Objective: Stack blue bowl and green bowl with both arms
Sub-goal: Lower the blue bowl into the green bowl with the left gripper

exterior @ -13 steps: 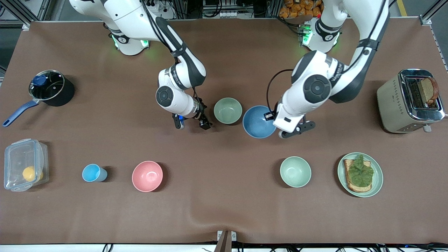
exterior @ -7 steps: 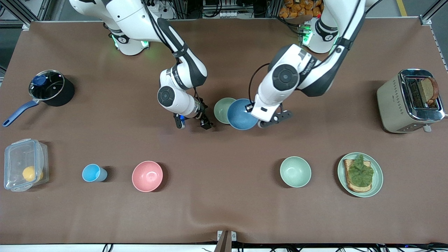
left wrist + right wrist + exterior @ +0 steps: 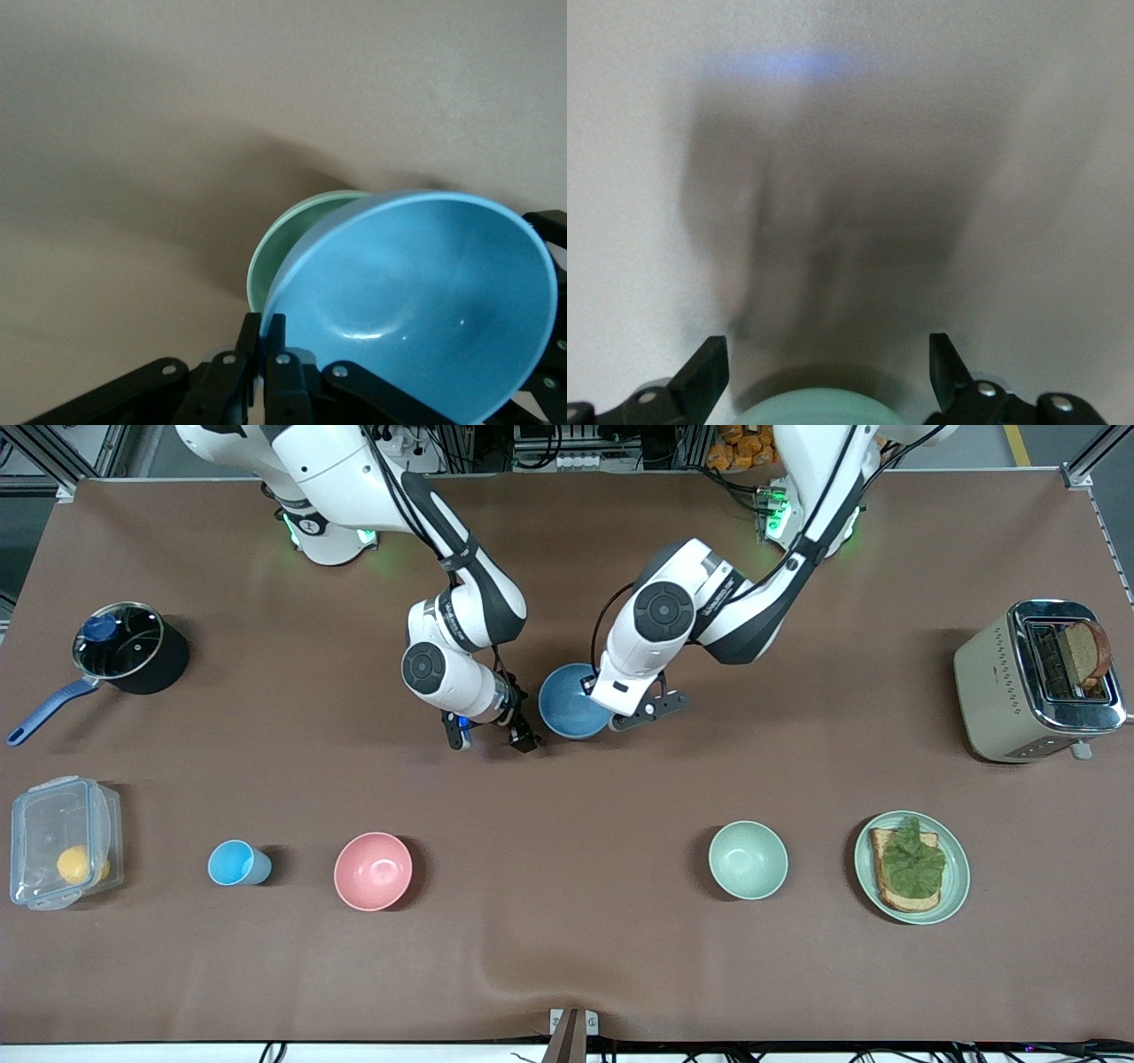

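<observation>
From the front view, you swung the left gripper across toward the right arm's end of the table, and the blue bowl travelled with it. A second ago it hung apart from the green bowl; now it covered that bowl completely, so no green showed here. That put you at the placing step, I'd say, with only the lowering and letting go left. The right gripper had barely shifted, low beside the pair, toward the right arm's end of the table.

In the left wrist view, your fingers were clenched on the blue bowl's rim. The bowl was tilted, matte sky-blue, its inside catching small highlights. The green bowl peeked out underneath as a pale sage crescent, so the two were overlapped but probably not yet nested.

In the right wrist view, your right gripper was spread wide and held nothing. The green bowl's rim sat just between the fingertips, with a dark shadow on the table.
</observation>
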You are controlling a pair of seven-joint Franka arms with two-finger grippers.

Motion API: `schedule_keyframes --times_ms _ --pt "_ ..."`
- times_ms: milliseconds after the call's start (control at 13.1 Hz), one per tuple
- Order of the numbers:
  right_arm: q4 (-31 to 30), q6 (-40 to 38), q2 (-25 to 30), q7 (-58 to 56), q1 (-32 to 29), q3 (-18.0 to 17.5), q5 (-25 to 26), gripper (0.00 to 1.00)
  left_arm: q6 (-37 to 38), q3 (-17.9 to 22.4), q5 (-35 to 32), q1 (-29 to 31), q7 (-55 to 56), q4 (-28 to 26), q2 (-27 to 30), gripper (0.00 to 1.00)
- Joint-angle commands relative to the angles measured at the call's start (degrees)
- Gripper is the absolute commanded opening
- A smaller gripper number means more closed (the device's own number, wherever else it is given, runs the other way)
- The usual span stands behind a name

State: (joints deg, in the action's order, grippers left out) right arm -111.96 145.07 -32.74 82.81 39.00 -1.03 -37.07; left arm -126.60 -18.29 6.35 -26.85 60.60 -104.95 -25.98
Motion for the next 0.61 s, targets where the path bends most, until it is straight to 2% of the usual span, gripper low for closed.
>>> schedule_keyframes --times_ms 0,229,534 --pt "0.52 0.48 -0.4 0.42 0.38 -0.11 -1.43 1.0 -1.1 0.18 1.12 -0.83 0.39 -0.08 -0.56 0.0" --pt "0.52 0.39 -0.4 0.42 0.29 -0.11 -1.43 1.0 -1.46 0.18 0.69 -1.18 0.3 -0.17 -1.26 0.0" --pt "0.52 0.04 -0.31 0.42 0.29 -0.11 -1.43 1.0 -6.64 0.18 0.51 -2.06 0.22 -3.86 -1.26 0.0"
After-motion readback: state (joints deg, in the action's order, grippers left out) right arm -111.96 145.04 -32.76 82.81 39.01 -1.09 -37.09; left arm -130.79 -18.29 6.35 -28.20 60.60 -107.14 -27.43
